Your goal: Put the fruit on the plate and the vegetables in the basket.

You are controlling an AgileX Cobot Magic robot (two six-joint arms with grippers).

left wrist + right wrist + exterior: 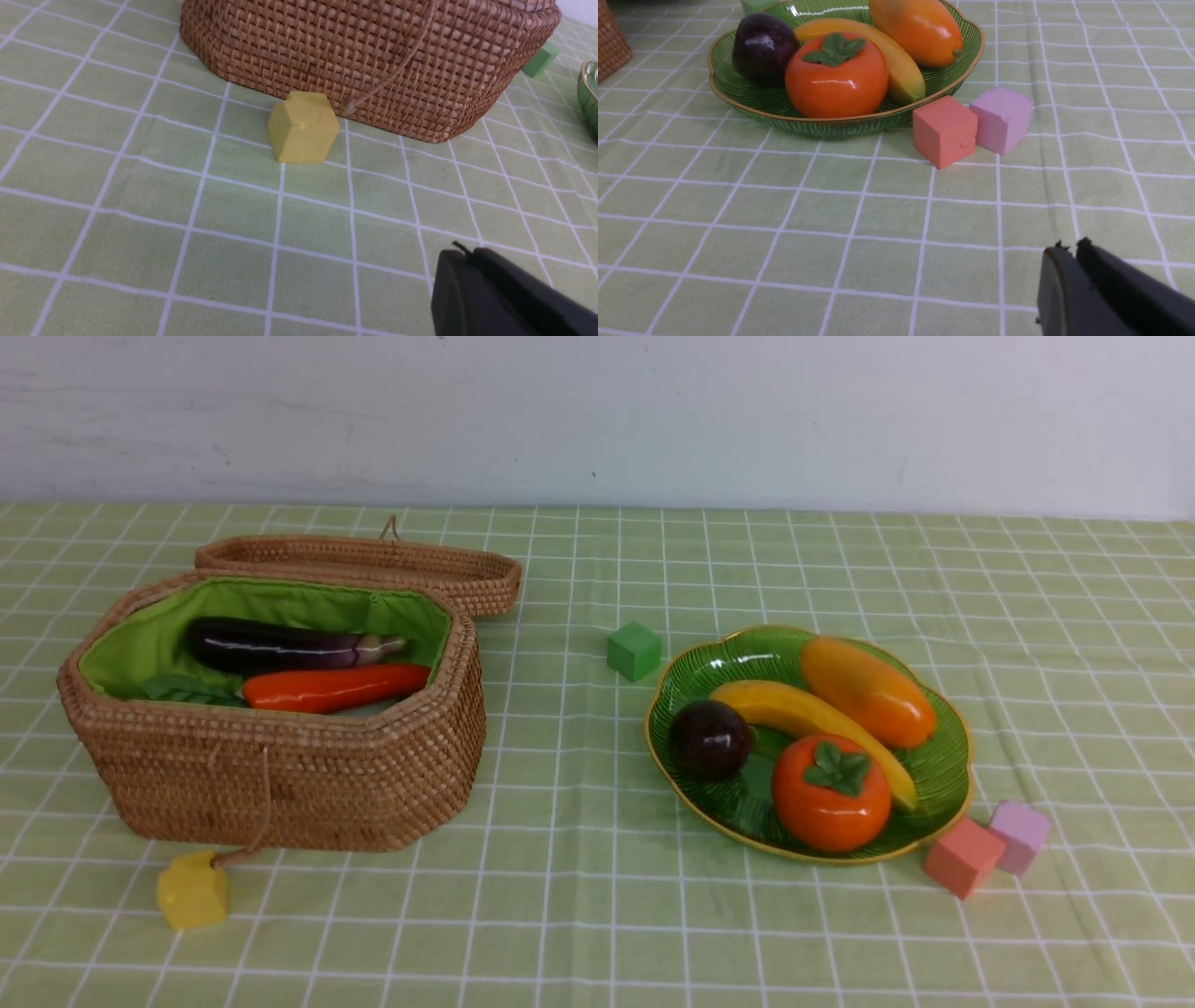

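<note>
Nearest the camera, both pincers hung low over the counter (597, 933), the left pincer (460, 254) and right pincer (1069, 252) each clenched on nothing, so the sound course was to keep them clear of the loaded dishes. At four o'clock the plate (948, 775) carried the banana (794, 709), mango (868, 691), purple ball (709, 739) and orange fruit (831, 793). At ten o'clock the basket (280, 784) held eggplant (280, 646), pepper (336, 687) and some green leaves (187, 689), the radish and cucumber probably hidden below its rim.

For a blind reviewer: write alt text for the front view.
A green plate holds a banana, mango, purple ball and orange fruit. Left of it, an open wicker basket holds an eggplant and red pepper. Four small cubes lie on the checked cloth.
</note>
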